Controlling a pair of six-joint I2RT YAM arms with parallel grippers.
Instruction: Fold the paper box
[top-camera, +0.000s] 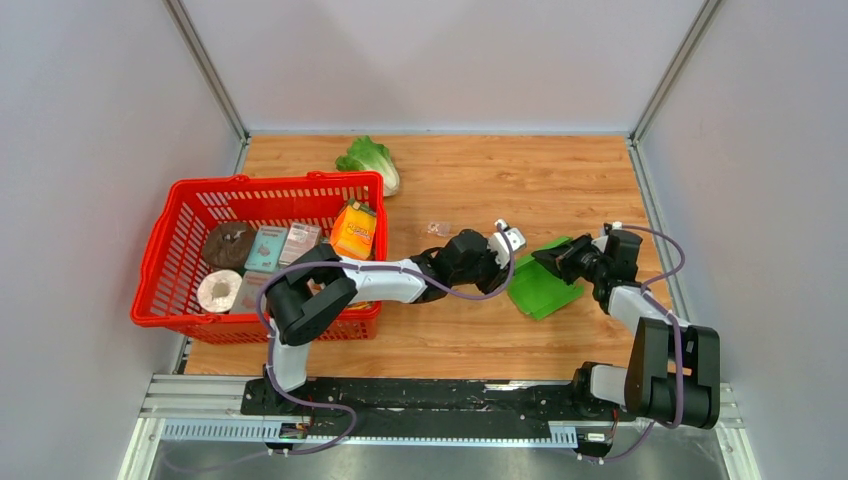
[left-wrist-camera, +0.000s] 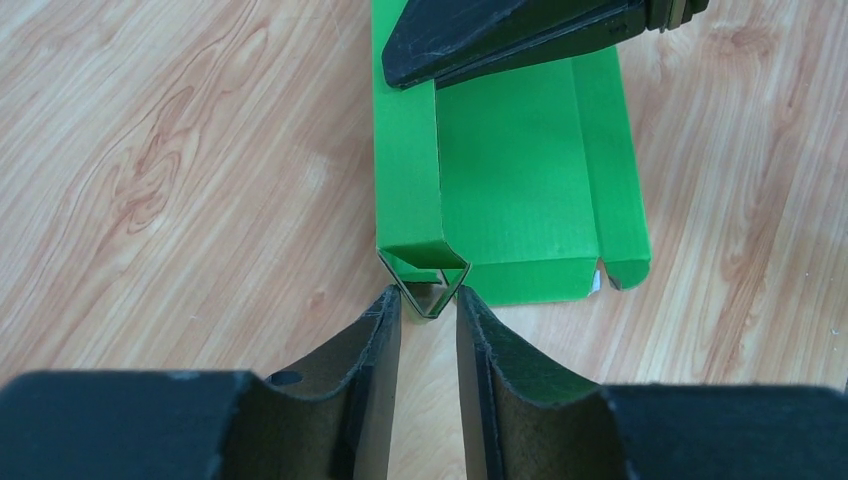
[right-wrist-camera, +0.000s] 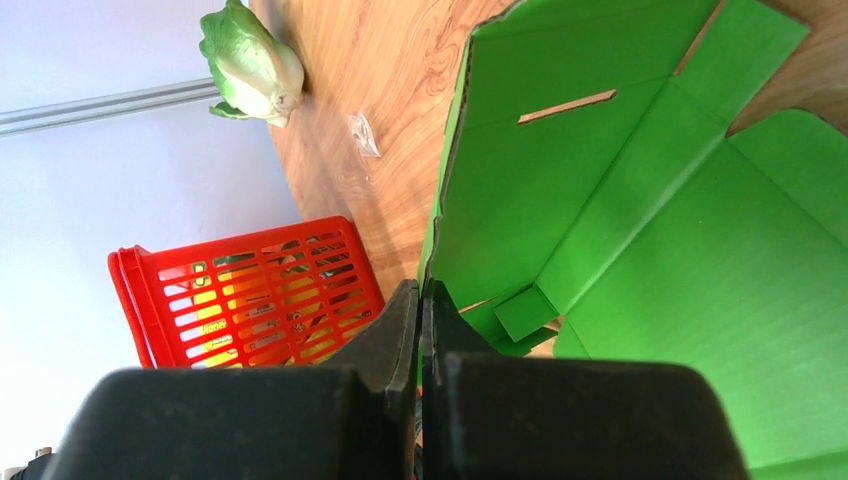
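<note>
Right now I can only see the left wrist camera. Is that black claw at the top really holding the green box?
Observer: Yes. The right wrist view shows the right gripper shut on the edge of a raised flap of the box.
Operator: Is there other stuff on the table?
Observer: A red basket sits on the left side, and an orange carton stands inside it.
Operator: Anything way at the back?
Observer: A lettuce lies near the far edge, just beyond the basket.
</note>
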